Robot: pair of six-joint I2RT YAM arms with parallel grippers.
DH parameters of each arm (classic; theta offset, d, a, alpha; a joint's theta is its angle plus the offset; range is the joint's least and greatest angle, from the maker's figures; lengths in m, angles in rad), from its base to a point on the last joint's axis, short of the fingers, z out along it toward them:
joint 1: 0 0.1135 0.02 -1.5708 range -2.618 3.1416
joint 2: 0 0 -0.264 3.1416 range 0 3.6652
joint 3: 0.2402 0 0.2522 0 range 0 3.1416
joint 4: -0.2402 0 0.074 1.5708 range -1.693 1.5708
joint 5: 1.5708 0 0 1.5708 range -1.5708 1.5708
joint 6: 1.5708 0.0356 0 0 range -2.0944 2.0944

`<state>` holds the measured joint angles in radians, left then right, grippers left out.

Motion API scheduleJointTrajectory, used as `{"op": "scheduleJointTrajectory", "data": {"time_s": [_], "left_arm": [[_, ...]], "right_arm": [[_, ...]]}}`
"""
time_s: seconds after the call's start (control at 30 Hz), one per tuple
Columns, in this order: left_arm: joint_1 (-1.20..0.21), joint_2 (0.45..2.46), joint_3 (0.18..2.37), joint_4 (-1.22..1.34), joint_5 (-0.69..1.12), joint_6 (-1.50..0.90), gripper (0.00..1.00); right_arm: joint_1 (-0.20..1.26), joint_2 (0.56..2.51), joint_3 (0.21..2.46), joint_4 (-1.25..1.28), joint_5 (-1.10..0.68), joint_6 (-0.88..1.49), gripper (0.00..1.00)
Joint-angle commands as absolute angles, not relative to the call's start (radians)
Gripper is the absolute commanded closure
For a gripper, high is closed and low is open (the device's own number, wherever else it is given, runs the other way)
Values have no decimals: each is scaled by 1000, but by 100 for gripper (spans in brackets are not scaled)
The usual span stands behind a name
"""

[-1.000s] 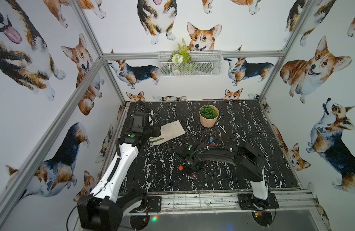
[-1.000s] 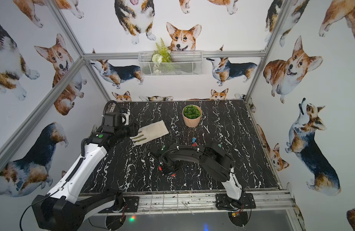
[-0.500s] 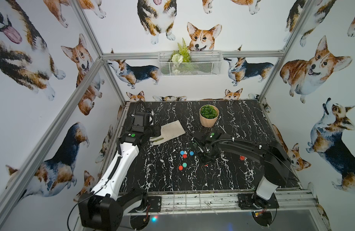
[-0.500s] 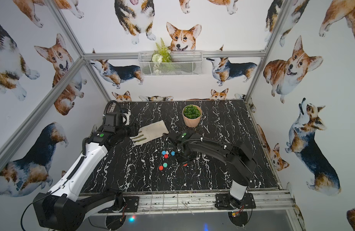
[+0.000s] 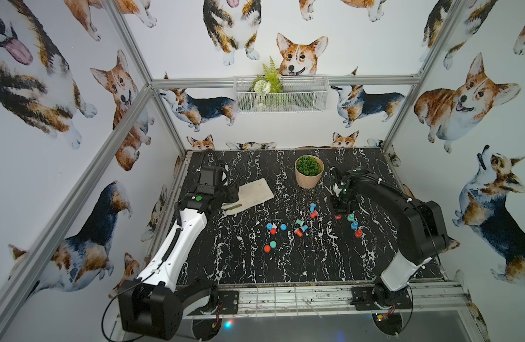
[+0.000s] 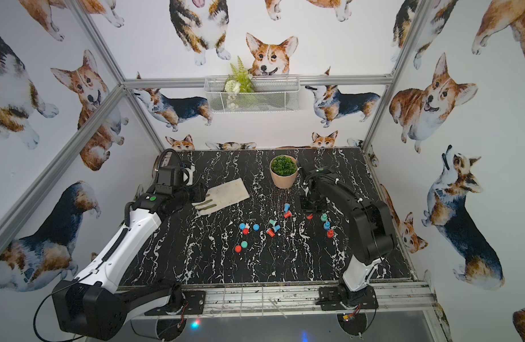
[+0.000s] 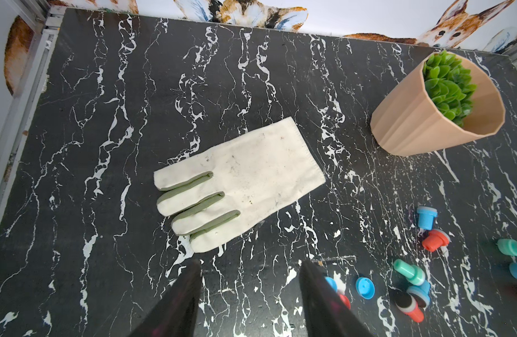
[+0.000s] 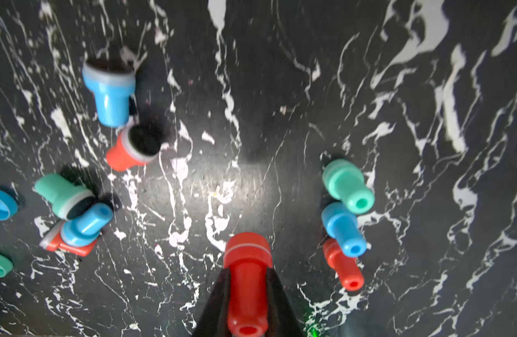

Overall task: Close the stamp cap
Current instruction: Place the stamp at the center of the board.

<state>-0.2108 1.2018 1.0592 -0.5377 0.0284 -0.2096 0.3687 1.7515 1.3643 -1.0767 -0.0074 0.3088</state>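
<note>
The right claw (image 8: pixel 247 280) is clamped tight on the stem of a red stamp (image 8: pixel 247 256), broad end pointing down at the table (image 5: pixel 255 266), near the plant pot (image 5: pixel 308 180) on its robot-facing side; whether the stamp touches the surface cannot be told. The left claw (image 7: pixel 251 262) hangs with its jaws partly apart and nothing between them, just short of the fingertips of a glove (image 7: pixel 245 181) lying flat beside the pot on the left arm's side. The table is a black slab veined with white, boxed in by aluminium rails and white walls (image 5: pixel 63 118) printed with corgis. The pot, tan and faceted, holds a clump of green leaves. On the back wall above it, a white wire basket (image 5: pixel 280 97) holds fern sprigs and a pale flower. Small plastic stamps (image 8: pixel 110 93), mushroom-shaped in red, blue and teal, lie scattered in front of the pot, several on their sides with dark pads bare. Round loose caps (image 5: pixel 283 226) sit farther out from it. The cream cloth glove is smudged, with grey-green between its fingers.
</note>
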Motion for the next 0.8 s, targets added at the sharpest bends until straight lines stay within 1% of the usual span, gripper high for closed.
{"op": "scheduleJointTrajectory", "data": {"time_s": [0.0, 0.1, 0.2, 0.43, 0.77], "left_arm": [[-209, 1207, 1061, -526, 18, -195, 43], [-209, 1214, 1063, -528, 17, -195, 43], [-209, 1219, 1064, -529, 17, -195, 43], [-209, 1222, 1067, -529, 17, -193, 43], [-210, 1220, 1066, -529, 16, -193, 43]], "right_arm": [[300, 1843, 1450, -1108, 16, 223, 100], [271, 1896, 1494, -1107, 3, 222, 98], [256, 1938, 1526, -1118, 42, 214, 98], [210, 1982, 1521, -1091, 35, 208, 98], [189, 2027, 1520, -1062, 36, 201, 95]]}}
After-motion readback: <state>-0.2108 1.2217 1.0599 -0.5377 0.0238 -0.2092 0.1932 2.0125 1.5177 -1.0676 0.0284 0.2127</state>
